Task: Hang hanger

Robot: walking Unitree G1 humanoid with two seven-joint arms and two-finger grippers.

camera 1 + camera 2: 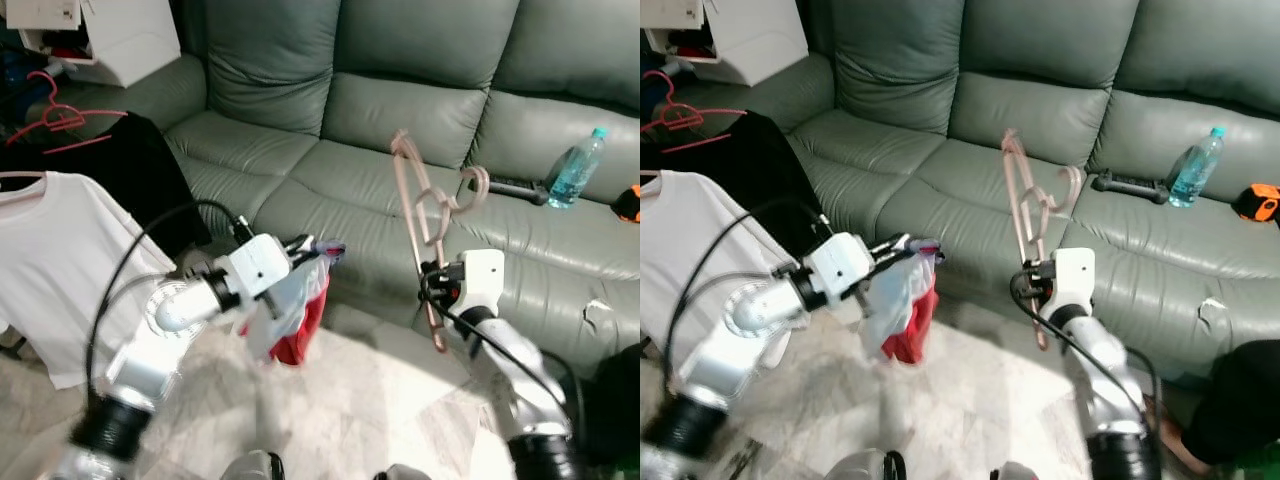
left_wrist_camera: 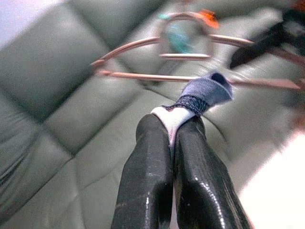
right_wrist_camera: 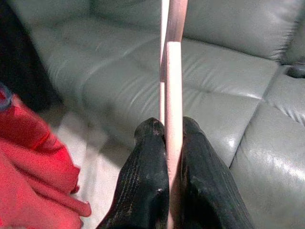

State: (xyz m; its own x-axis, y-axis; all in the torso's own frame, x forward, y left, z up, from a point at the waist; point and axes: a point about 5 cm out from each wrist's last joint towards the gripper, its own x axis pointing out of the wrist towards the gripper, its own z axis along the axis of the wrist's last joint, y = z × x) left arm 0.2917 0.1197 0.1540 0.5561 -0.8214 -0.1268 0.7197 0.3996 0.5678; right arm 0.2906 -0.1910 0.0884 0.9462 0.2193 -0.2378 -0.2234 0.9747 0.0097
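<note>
Left eye view: green sofa (image 1: pixel 400 110) at 12 o'clock.
Right gripper (image 3: pixel 167 143): clamped on pink hanger (image 1: pixel 425 225), 3 o'clock.
Left gripper (image 2: pixel 172 138): pinching red-and-white garment (image 1: pixel 290 310), 9 o'clock.

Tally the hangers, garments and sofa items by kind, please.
Hangers: 3, a pink hanger in the right gripper, a red hanger on the rack and a hanger in the white T-shirt.
Garments: 3, a red and white garment in the left gripper, a white T-shirt, a black garment.
Sofa items: 3, a water bottle, a black remote and an orange tape measure.
Total: 9
</note>
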